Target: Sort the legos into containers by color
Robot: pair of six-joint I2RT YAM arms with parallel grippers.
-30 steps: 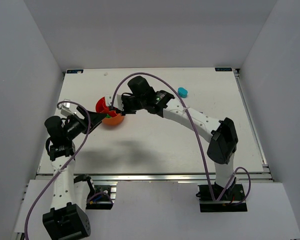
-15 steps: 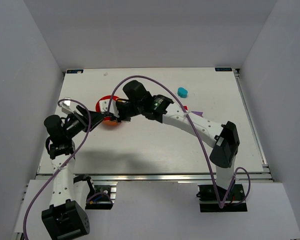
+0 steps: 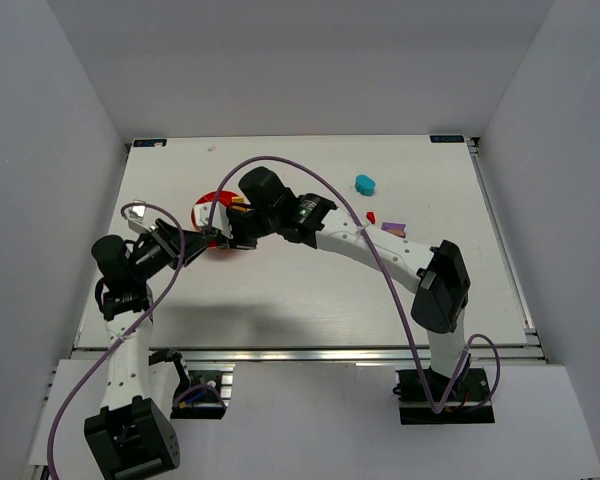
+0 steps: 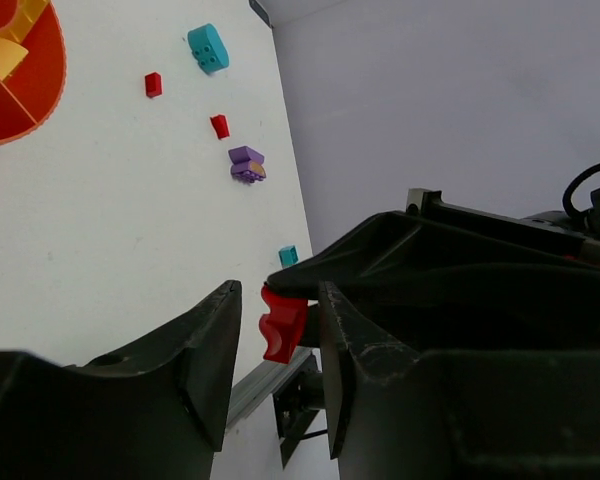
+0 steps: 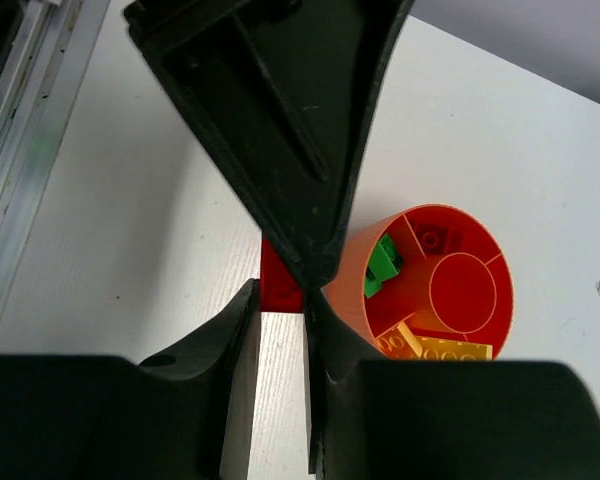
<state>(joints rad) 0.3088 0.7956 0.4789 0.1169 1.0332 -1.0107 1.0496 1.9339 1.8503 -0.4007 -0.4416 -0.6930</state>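
Top cam: L gripper [image 3: 202, 239] and R gripper [image 3: 226, 233] meet tip to tip, w/ the bowl [image 3: 208, 202] just beyond both. L wrist: red brick [image 4: 283, 324] sits betw. L's fingers, which are spread a bit, gap on one side. R wrist: R pinches that brick. Bowl is just beside it on R's right, red slot [image 5: 432, 240] at the far rim. So you'd likely carry right and fwd.
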